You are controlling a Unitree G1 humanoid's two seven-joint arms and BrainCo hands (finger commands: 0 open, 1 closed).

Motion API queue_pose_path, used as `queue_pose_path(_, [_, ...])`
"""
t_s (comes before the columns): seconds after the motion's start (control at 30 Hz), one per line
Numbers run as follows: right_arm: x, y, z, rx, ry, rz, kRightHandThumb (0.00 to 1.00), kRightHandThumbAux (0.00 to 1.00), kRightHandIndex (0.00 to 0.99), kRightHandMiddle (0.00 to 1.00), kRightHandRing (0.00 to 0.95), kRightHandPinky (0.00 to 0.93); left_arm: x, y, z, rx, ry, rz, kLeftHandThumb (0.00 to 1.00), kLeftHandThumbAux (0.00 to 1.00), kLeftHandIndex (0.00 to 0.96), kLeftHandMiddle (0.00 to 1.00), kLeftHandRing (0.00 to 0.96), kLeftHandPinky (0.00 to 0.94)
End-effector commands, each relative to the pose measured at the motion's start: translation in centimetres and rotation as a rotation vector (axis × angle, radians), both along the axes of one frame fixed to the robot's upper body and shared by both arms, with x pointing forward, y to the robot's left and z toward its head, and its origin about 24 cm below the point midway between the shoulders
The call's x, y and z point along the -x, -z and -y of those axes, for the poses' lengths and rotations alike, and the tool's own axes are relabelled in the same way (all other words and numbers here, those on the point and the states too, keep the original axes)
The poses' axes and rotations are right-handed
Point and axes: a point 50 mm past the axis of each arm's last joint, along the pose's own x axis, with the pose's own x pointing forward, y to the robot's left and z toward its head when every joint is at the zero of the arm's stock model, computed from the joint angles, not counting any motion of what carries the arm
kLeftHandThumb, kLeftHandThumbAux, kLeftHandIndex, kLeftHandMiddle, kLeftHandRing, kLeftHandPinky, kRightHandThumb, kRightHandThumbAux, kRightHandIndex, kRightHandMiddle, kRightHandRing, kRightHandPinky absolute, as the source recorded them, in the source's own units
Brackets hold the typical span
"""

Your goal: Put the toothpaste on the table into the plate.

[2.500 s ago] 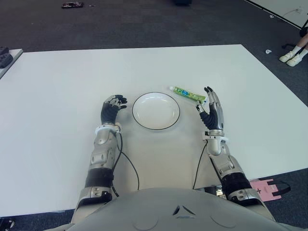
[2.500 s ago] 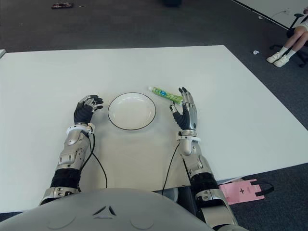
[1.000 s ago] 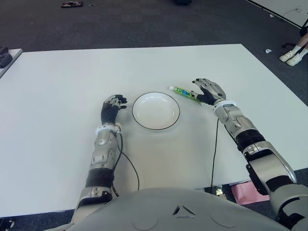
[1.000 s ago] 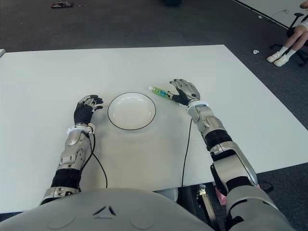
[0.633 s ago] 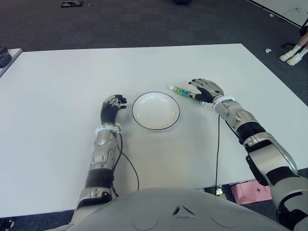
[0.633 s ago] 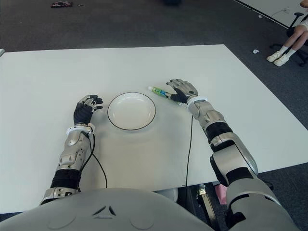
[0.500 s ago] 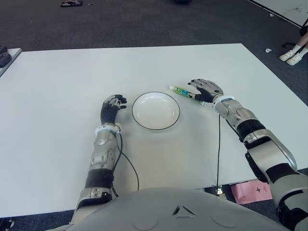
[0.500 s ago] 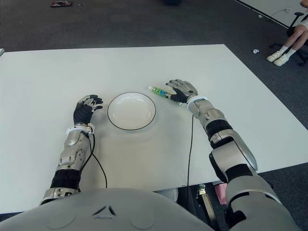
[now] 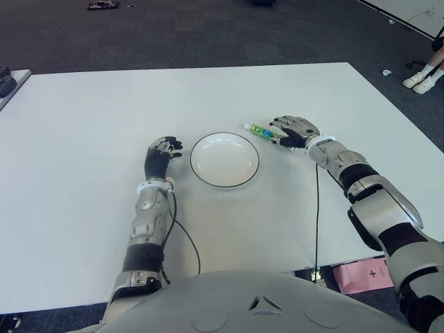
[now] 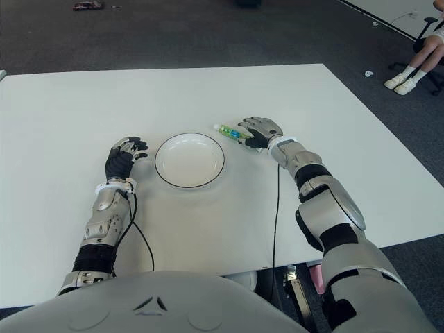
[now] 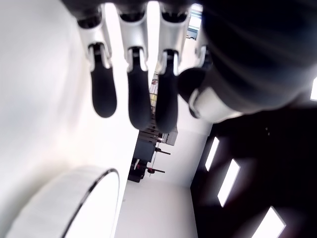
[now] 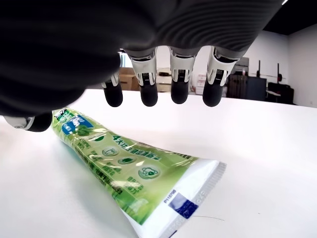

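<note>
We see a green toothpaste (image 12: 126,171) tube lying flat, centre-right, seemingly just beside the empty white plate (image 9: 225,159).

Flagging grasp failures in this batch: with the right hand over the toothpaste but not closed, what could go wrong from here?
1. The right hand hovers open above the toothpaste, which lies flat on the table; the fingers may slide over the thin tube instead of getting under it.
2. The hand covers the crimped end while the cap end points toward the plate; a nudge could spin the tube or push it against the rim.
</note>
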Motion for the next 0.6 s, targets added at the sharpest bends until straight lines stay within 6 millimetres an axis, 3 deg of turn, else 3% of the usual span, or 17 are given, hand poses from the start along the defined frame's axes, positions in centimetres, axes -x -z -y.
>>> queue_pose_path(0.03, [-0.3, -0.1, -0.5, 0.04, -0.029, -0.015, 0.51, 0.109, 0.0, 0.0, 0.0, 0.0, 2.5, 3.2, 1.0, 0.072, -0.023, -0.171, 0.713, 0.717, 0.431, 0.478, 0.466, 0.466])
queue_pose_path(0.4, [-0.4, 0.1, -0.8, 0.131, -0.071, -0.051, 0.529, 0.12, 0.0, 0.0, 0.0, 0.0, 2.6, 3.3, 0.9, 0.068, -0.015, -0.165, 0.714, 0.717, 0.431, 0.474, 0.457, 0.46])
queue_pose_path(0.6, [0.1, 1.2, -0.7, 0.19, -0.069, -0.095, 0.54, 0.13, 0.0, 0.0, 0.0, 0.0, 2.6, 3.3, 0.9, 0.052, -0.021, -0.168, 0.714, 0.718, 0.431, 0.48, 0.461, 0.46])
